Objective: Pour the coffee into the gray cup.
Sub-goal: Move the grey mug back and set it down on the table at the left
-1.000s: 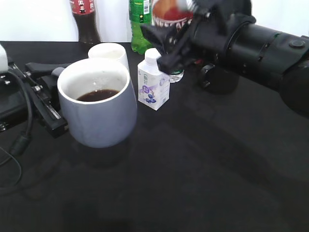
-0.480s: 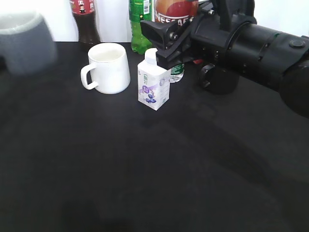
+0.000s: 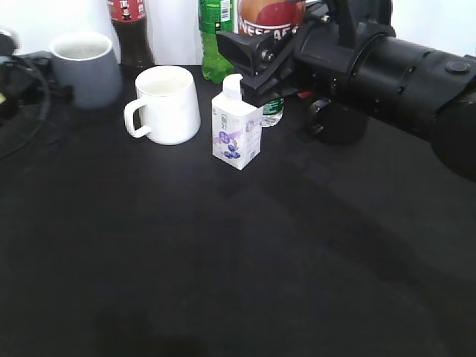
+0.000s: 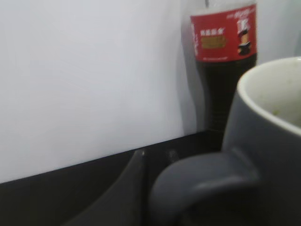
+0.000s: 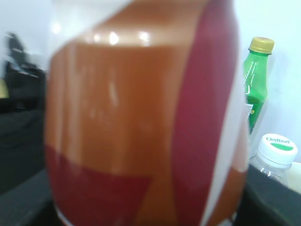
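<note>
The gray cup (image 3: 85, 68) is upright at the back left of the black table, beside the cola bottle. My left gripper (image 3: 10, 71) is at the frame's left edge, at the cup's handle. In the left wrist view the cup's handle (image 4: 207, 183) fills the jaws (image 4: 155, 155), which are shut on it. My right gripper (image 3: 268, 46) is shut on the coffee bottle (image 3: 269, 16) and holds it upright at the back centre, above the table. The bottle's brown, red and white label (image 5: 141, 117) fills the right wrist view.
A white mug (image 3: 168, 104) stands right of the gray cup. A small white carton bottle (image 3: 236, 132) stands under the right gripper. A cola bottle (image 3: 130, 30), a green bottle (image 3: 214, 37) and a clear capped bottle (image 5: 276, 153) line the back. A dark object (image 3: 338, 123) sits under the right arm.
The left gripper has carried the gray cup from the near centre to the back left. The right gripper stayed in place with the coffee bottle.
</note>
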